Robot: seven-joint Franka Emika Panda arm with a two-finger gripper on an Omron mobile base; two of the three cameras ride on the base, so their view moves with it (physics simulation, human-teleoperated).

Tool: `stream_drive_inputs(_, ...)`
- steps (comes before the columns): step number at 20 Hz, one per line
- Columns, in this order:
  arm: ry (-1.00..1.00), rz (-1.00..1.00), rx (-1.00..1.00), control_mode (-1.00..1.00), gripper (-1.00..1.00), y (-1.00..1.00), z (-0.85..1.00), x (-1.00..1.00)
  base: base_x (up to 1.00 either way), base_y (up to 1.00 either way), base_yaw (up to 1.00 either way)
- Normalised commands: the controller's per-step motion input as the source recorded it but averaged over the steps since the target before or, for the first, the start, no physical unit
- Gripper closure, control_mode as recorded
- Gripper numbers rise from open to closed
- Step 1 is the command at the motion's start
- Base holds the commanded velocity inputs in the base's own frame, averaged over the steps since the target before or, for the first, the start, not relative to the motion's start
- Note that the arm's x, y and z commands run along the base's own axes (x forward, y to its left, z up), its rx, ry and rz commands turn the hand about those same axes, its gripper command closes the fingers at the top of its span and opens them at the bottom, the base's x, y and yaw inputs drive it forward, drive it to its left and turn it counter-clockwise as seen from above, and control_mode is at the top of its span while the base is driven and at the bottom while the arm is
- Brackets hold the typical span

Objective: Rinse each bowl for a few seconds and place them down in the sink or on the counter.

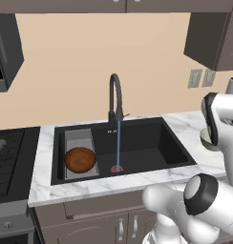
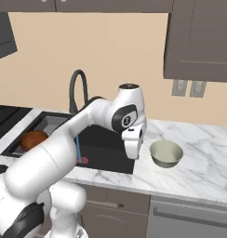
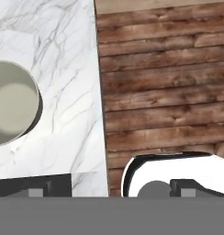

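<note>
The marble desk (image 1: 195, 128) is seen around the black sink (image 1: 152, 143), where water is run from the faucet (image 1: 115, 97) onto the drain. The reddish-brown bowl (image 1: 80, 159) is shown on the ribbed tray; the pale bowl (image 2: 166, 154) is revealed on the desk, right of the sink. The claw (image 3: 109, 190) is held apart, empty, beside it.

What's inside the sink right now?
In the sink the brown bowl rests on the grey tray at its left end. Water runs from the faucet onto the red drain. The bowl hides part of the tray beneath it.
</note>
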Motion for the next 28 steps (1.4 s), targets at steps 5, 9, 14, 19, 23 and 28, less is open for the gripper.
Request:
stream_drive_inputs(5, 0.0, 0.0, 0.02, -1.0, -1.0, -0.19, -0.05, 0.0, 0.0, 0.0, 0.0)
stream_drive_inputs(9, 0.0, 0.03, 0.01, -1.0, -1.0, -0.19, 0.0, 0.1, 0.0, 0.0, 0.0)
stream_drive_inputs(14, 0.0, 0.04, 0.01, -1.0, -1.0, -0.24, -0.02, 0.03, 0.0, 0.0, 0.0)
stream_drive_inputs(19, 0.0, 0.04, 0.01, -1.0, -1.0, -0.26, -0.05, 0.03, 0.0, 0.0, 0.0)
stream_drive_inputs(23, 0.0, 0.04, 0.02, -1.0, -1.0, -0.26, -0.04, 0.05, 0.0, 0.0, 0.0)
stream_drive_inputs(28, -0.01, 0.07, 0.0, -1.0, -1.0, -0.21, -0.03, 0.02, 0.0, 0.0, 0.0)
